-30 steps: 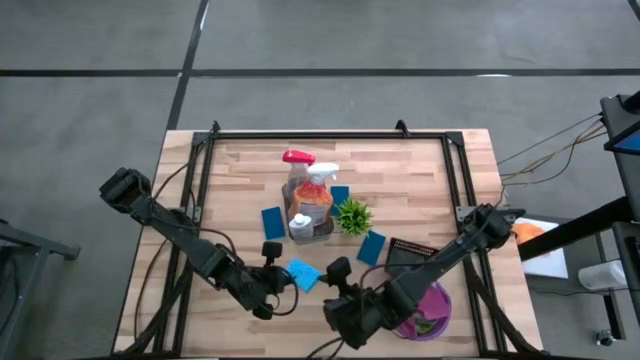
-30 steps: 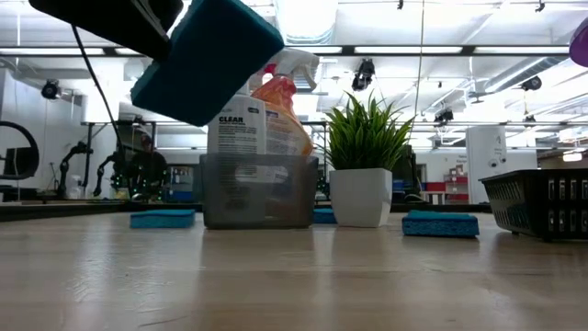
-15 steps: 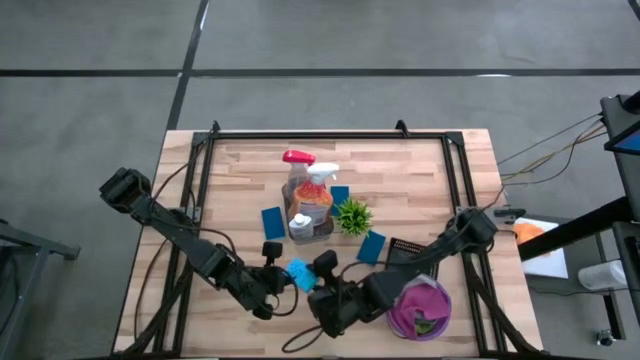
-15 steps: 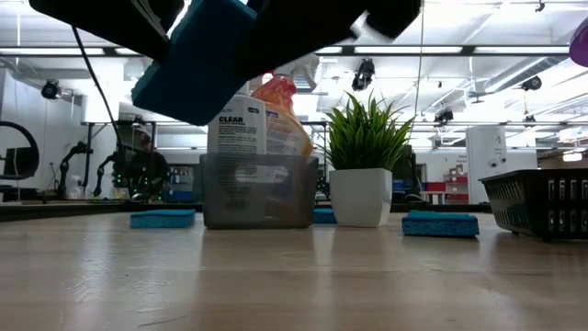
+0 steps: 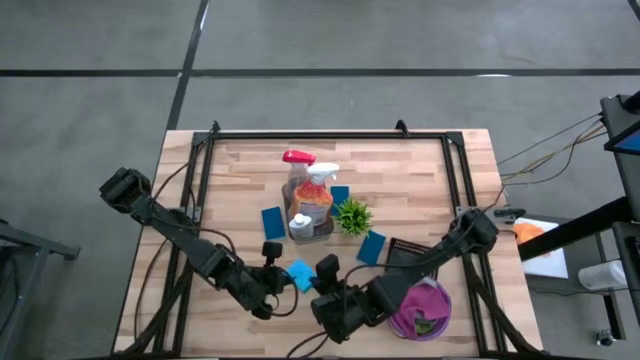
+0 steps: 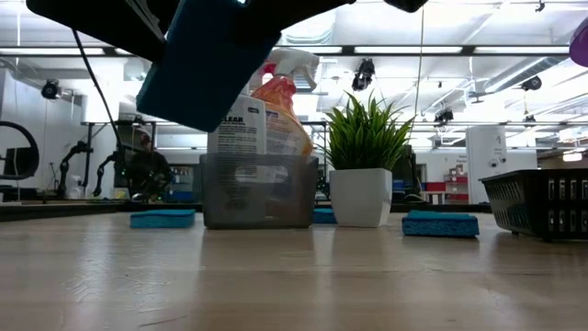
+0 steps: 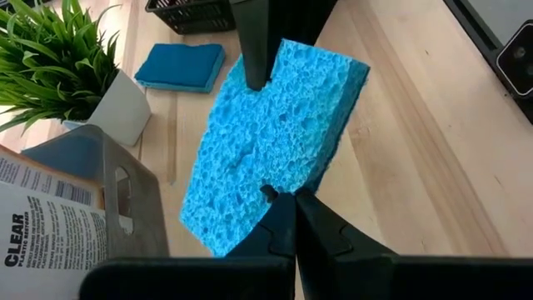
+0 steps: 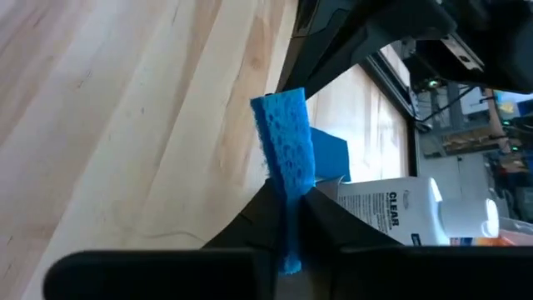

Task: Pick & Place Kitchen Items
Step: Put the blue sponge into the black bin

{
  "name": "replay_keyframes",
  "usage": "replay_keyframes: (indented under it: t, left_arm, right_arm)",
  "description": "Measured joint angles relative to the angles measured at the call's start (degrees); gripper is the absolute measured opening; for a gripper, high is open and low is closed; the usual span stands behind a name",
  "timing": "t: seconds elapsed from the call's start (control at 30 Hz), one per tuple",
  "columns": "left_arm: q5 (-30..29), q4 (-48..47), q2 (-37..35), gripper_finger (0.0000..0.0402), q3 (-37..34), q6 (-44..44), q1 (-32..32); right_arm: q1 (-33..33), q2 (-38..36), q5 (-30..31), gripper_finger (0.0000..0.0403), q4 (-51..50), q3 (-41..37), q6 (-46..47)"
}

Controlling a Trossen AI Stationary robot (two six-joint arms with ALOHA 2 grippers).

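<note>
Above table front | porous rectangular blue sponge [image 5: 299, 274] | left pincer [image 5: 285, 278] and right pincer [image 5: 318, 281] both grasping it

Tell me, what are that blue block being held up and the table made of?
The blue block looks like soft cellulose or foam sponge: its matte face is pitted with open pores. The left tool and right tool both pinch it. The table seems to be pale jointed wood planks, judging by visible grain and seams.

A blue sponge [image 7: 271, 154] is hanging tilted above the table, pinched at opposite edges, while two spray bottles [image 5: 305, 190] are standing upright mid-table.
</note>
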Motion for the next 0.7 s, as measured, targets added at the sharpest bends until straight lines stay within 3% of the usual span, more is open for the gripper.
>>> replay_keyframes:
  t: [0.17,0.27,0.37,0.5,0.7]
  left_arm:
    - [0.83,-0.17,-0.05,0.0000,0.00,1.49,0.00]
    - [6.30,0.35,-0.56,0.0004,-0.02,5.76,-0.08]
    - [8.13,2.13,-0.96,0.0017,-0.15,6.27,-0.11]
    - [5.48,5.70,-1.16,0.0045,-0.36,6.47,-0.22]
    - [2.47,21.24,-1.99,0.0081,-5.73,11.35,-0.16]
  right_arm:
    - [0.11,0.00,-0.52,0.0020,-0.13,0.00,0.19]
    - [0.15,0.00,-2.49,0.0019,-0.17,0.07,1.21]
    - [0.23,-0.04,-5.32,0.0019,-0.57,0.07,3.06]
    - [0.65,-0.04,-7.78,0.0019,0.51,-0.39,5.08]
    - [1.44,-0.13,-12.04,0.0018,11.44,-3.72,5.58]
